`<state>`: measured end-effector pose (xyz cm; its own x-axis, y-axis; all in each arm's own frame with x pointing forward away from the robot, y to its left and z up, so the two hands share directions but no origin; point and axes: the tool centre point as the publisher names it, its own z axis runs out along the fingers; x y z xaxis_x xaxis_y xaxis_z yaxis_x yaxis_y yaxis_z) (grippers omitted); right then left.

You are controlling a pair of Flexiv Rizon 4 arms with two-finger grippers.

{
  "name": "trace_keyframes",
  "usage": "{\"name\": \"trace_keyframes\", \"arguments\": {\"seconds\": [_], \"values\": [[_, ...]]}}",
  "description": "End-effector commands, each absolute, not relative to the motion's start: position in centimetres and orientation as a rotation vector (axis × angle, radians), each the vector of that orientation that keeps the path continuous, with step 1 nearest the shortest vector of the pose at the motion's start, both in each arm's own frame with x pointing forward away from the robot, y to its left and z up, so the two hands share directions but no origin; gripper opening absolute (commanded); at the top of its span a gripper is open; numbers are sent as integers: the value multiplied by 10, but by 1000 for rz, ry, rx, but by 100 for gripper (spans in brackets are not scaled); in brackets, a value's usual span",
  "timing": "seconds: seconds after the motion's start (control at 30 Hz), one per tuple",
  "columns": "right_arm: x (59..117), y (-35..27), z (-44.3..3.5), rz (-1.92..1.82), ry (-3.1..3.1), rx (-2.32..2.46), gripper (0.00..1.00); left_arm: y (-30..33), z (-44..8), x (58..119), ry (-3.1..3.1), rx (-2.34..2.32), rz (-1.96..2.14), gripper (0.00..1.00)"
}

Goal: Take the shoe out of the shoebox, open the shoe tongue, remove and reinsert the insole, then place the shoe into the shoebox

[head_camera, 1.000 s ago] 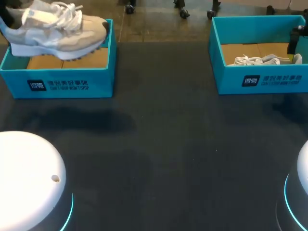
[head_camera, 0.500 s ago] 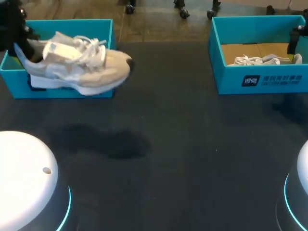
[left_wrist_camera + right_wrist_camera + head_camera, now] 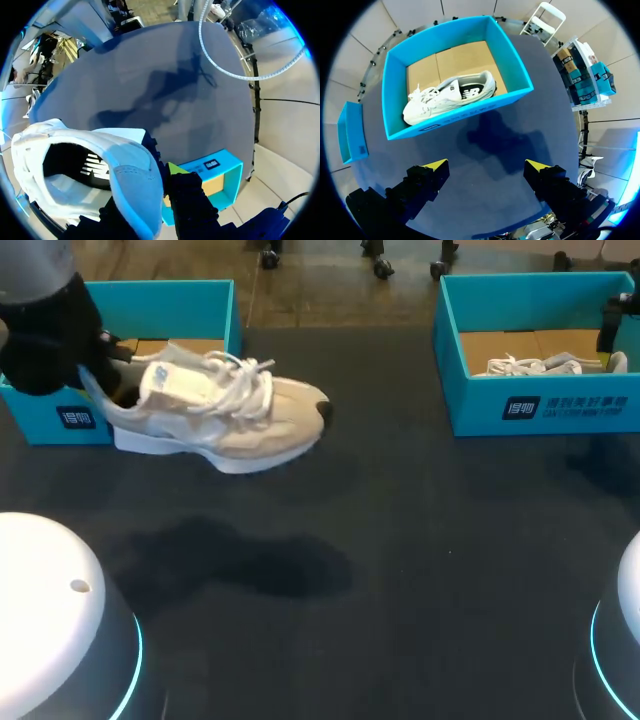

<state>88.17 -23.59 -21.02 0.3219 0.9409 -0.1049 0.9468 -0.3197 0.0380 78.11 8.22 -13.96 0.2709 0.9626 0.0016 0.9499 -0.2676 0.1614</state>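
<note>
A beige and white sneaker [image 3: 220, 420] with white laces hangs above the dark table, just to the right of the left teal shoebox [image 3: 160, 298]. My left gripper [image 3: 100, 365] is shut on its heel collar. In the left wrist view the heel [image 3: 125, 185] sits between the fingers, one yellow tip [image 3: 175, 167] shows outside it, and the left shoebox [image 3: 220, 175] lies beyond. My right gripper [image 3: 487, 167] stands open above the table, in front of the right shoebox [image 3: 455, 120], where a second white sneaker [image 3: 450, 95] lies on brown card. That right shoebox [image 3: 540, 405] also shows in the head view.
Two white robot bases [image 3: 50, 620] [image 3: 630, 630] stand at the table's near corners. The held shoe throws a shadow [image 3: 240, 560] on the dark tabletop in front of the left box. Part of my right arm [image 3: 618, 320] shows at the right box's far corner.
My left arm has carried the sneaker out of the left shoebox, rightward and toward the table's front, and lower. The right gripper has not moved.
</note>
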Motion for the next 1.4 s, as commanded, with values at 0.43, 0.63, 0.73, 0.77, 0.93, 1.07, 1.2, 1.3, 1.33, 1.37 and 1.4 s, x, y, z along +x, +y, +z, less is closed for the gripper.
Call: {"name": "trace_keyframes", "arguments": {"seconds": [0.43,0.63,0.73,0.77,0.93,1.07,1.2,1.3,1.33,1.37,1.4], "values": [[881,-236,-211,-94,1773,2478,100,70,-144,777,1820,2404,163,0],[881,-236,-211,-94,1773,2478,100,34,-160,773,1904,2362,47,0],[881,-236,-211,-94,1773,2478,100,17,-158,766,1878,2356,47,0],[881,-236,-211,-94,1773,2478,100,12,-158,762,1857,2359,44,0],[881,-236,-211,-94,1773,2478,100,-6,-167,761,1987,2305,57,0],[881,-236,-211,-94,1773,2478,100,-6,-167,761,1987,2305,57,0],[881,-236,-211,-94,1773,2478,100,-6,-167,761,1987,2305,57,0],[881,-236,-211,-94,1773,2478,100,-6,-167,761,1987,2305,57,0],[881,-236,-211,-94,1773,2478,100,-6,-167,761,1987,2305,57,0],[881,-236,-211,-94,1773,2478,100,-6,-167,761,1987,2305,57,0],[881,-236,-211,-94,1773,2478,100,-6,-167,761,1987,2305,57,0]]}}
